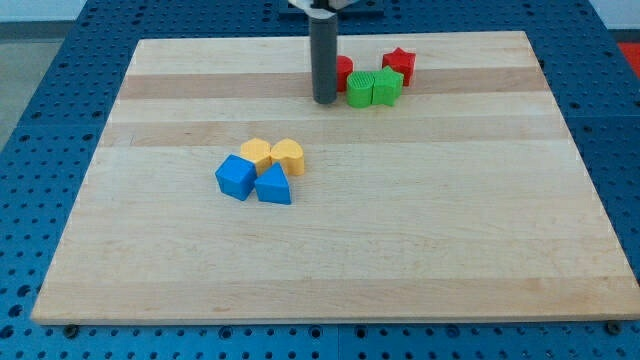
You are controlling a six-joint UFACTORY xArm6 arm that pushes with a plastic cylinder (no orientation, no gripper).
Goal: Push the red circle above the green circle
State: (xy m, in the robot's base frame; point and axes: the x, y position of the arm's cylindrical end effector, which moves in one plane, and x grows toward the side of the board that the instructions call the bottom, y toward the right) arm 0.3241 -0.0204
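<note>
Red circle (344, 73) touches my tip (325, 101) on its right, half hidden by the rod, green circle (360, 89) just beside; no jaws here.

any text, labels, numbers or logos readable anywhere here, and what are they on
None: no word, number, label or logo is readable anywhere in the camera view.
The wooden board shows only grain.
The red star, the two green blocks, the red block partly behind my rod, the two yellow blocks and the two blue blocks have plain faces.
My tip sits just left of the red block; the rod is unmarked.
</note>
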